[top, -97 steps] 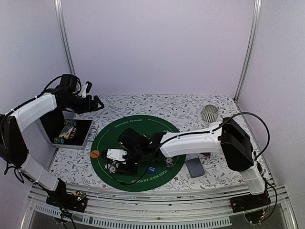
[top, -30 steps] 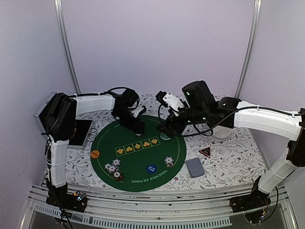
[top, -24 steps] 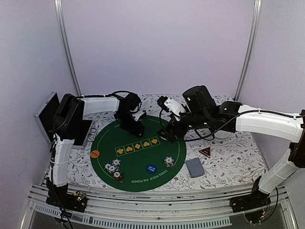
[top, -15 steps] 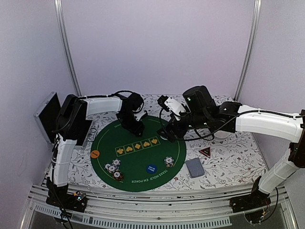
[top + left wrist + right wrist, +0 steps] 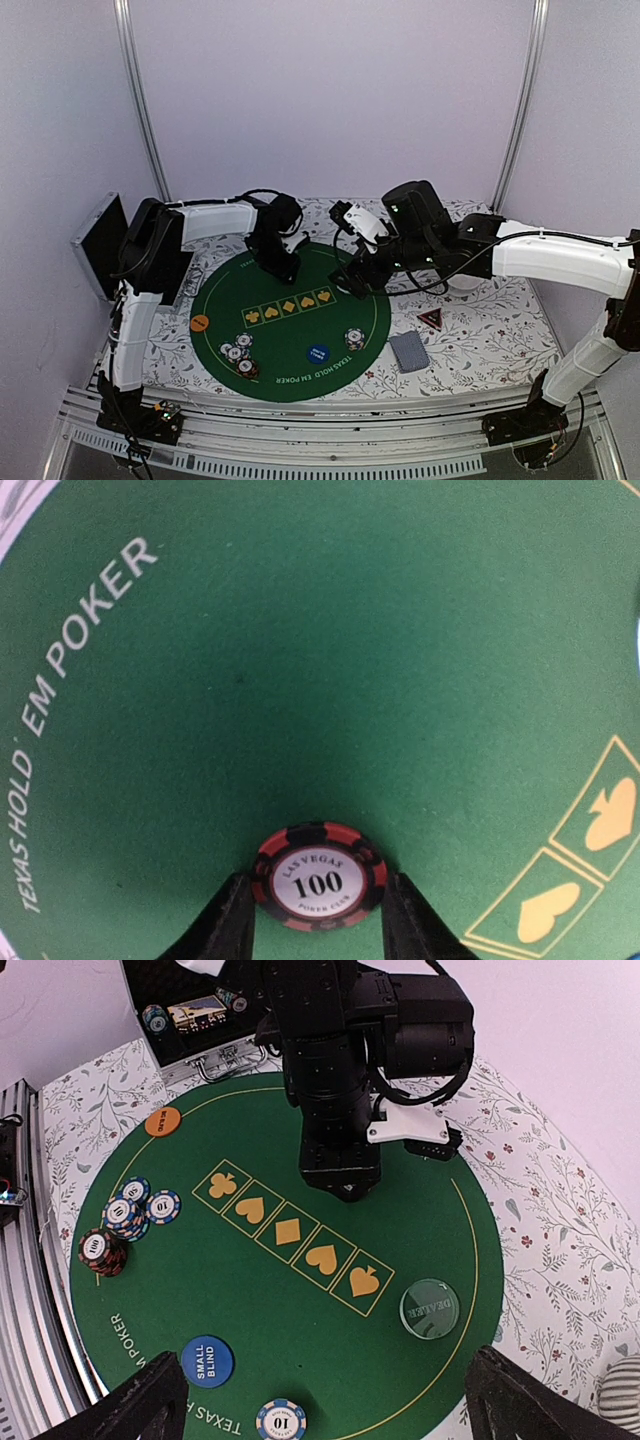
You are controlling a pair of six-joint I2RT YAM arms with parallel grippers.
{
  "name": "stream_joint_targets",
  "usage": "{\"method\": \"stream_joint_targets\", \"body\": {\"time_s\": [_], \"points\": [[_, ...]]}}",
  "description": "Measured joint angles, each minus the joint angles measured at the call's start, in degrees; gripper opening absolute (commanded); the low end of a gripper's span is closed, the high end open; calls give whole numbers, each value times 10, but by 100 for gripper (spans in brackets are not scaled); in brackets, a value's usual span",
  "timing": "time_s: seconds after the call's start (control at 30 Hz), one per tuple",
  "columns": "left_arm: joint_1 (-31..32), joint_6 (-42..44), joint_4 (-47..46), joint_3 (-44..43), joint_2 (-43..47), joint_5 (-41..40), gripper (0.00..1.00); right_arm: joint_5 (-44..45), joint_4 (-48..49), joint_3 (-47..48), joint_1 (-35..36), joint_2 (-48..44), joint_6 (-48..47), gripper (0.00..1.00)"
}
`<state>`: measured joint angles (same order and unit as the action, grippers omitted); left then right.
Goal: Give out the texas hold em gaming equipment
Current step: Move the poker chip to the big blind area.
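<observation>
A red-black 100 poker chip [image 5: 320,877] lies flat on the far part of the green mat [image 5: 290,375]. My left gripper [image 5: 283,270] is down on it, and both fingers [image 5: 228,925] press its edges. My right gripper [image 5: 352,278] hangs wide open above the mat's right side, holding nothing. A clear dealer disc [image 5: 430,1308] lies below it. Nearer on the mat are chip stacks [image 5: 238,355], a single chip [image 5: 354,339], an orange button [image 5: 199,323] and a blue button [image 5: 318,353]. The red-black triangle [image 5: 430,319] and card deck [image 5: 408,350] lie right of the mat.
An open black case [image 5: 195,1015] with more chips stands at the mat's left. The white bowl [image 5: 464,282] is partly hidden behind my right arm. A ribbed grey cup [image 5: 625,1390] shows at the right wrist view's corner. Frame posts stand at the back corners.
The left jaws have narrowed onto the chip over the last few seconds. The right gripper rose, moved across the mat and opened wide.
</observation>
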<state>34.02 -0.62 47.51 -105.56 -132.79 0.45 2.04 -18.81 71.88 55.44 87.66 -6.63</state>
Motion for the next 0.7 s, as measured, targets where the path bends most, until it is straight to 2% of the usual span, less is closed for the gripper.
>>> {"method": "stream_joint_targets", "body": {"time_s": [0.17,0.33,0.53,0.7], "points": [[0,5,4,-5,1,-6,24,0,0,0,0,0,0,99],[1,4,-14,5,7,-8,22,0,0,0,0,1,0,99],[-7,9,-28,63,49,-7,48,0,0,0,0,3,-1,99],[-9,10,-36,58,56,16,57,-3,0,0,0,12,-2,99]]}}
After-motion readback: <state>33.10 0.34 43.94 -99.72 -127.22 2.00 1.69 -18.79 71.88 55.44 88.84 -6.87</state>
